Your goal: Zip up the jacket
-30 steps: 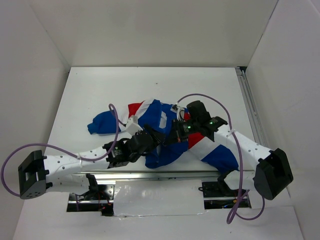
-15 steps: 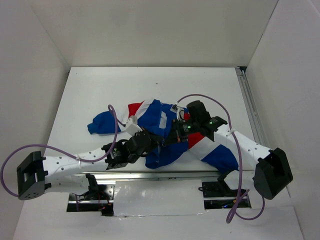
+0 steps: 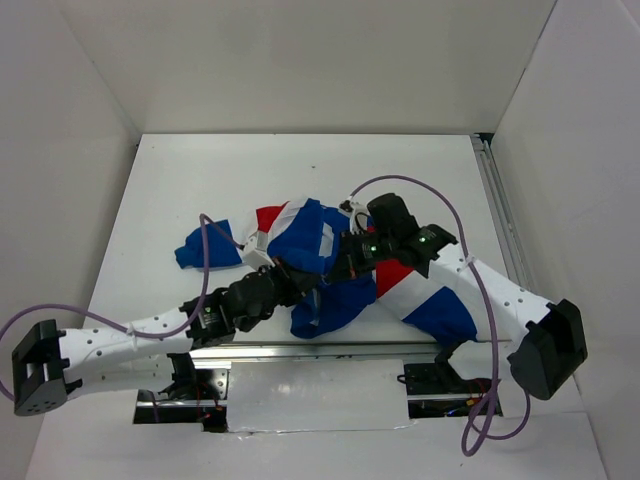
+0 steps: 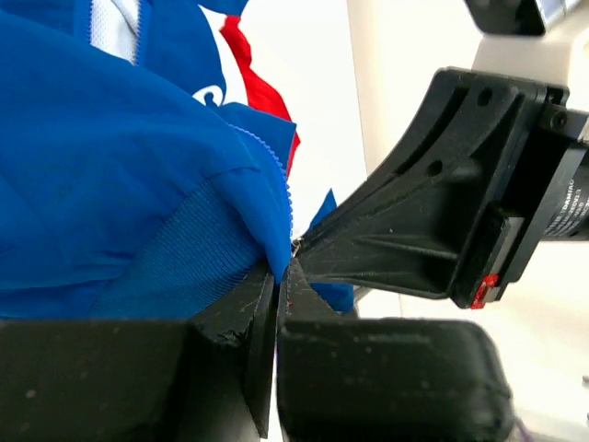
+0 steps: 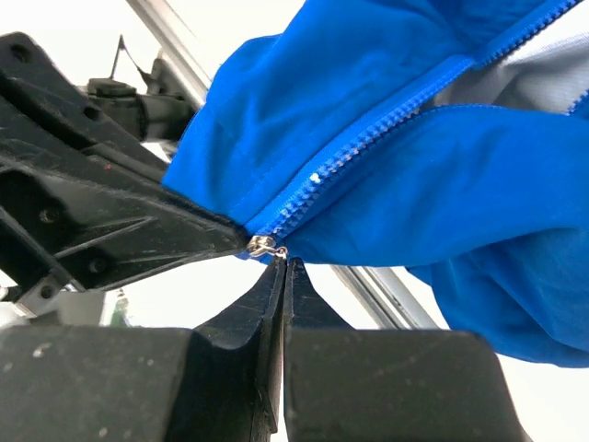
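While the zip's whole run appears yet to be made, the setup for it looks done. The jacket [image 3: 305,225] lies rumpled on the white table [image 3: 200,170]. In the right wrist view the small metal zipper pull [image 5: 262,245] sits at the jacket's hem end of the zipper teeth [image 5: 368,129]. Next to the pull the two rows lie close together, though whether they are meshed I cannot tell. Farther from the hem the front edges part and the white lining [image 5: 525,83] shows between them. By my reading, nearly the full length is left to close.

The left gripper [image 4: 276,285] is clenched on the jacket's ribbed hem [image 4: 175,249], just beside the pull, with only fabric between its jaws. The right gripper [image 5: 283,269] has its fingers pressed flat together, and their tips meet the pull. It seems to pinch the tab, but the tab is too tiny to be sure. At the hem the two grippers' tips almost touch.
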